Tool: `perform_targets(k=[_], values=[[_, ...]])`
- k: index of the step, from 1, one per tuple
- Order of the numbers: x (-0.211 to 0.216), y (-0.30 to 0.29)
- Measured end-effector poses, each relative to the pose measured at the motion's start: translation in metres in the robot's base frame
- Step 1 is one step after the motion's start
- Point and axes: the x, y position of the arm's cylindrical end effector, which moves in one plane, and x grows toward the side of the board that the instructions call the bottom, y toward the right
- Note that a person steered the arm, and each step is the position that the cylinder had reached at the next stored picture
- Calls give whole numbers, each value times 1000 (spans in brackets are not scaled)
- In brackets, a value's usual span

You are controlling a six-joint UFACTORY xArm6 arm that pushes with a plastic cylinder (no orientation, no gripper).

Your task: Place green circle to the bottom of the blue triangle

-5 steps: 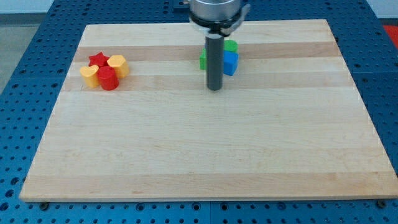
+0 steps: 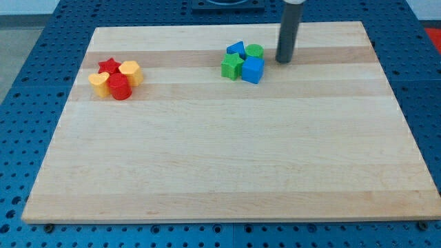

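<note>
The green circle [image 2: 255, 50] sits at the top middle of the board, right next to the blue triangle [image 2: 236, 49] on its left. Below them are a green star-like block [image 2: 232, 67] and a blue cube [image 2: 253, 69], all in one tight cluster. My tip [image 2: 284, 60] is just to the right of the green circle, a small gap away, not touching any block.
A second cluster lies at the view's left: a red star [image 2: 108, 65], a yellow block [image 2: 131, 71], a yellow heart-like block [image 2: 99, 83] and a red cylinder [image 2: 120, 87]. The wooden board [image 2: 227, 165] has blue perforated table around it.
My tip has moved from in front of the blue and green cluster up and to the right, uncovering the blue triangle. The blocks have not moved.
</note>
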Motion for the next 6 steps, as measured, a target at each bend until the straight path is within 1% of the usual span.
perform_targets(k=[3, 4, 5, 6], values=[[0, -109], [0, -112], [-3, -98], [-25, -87]])
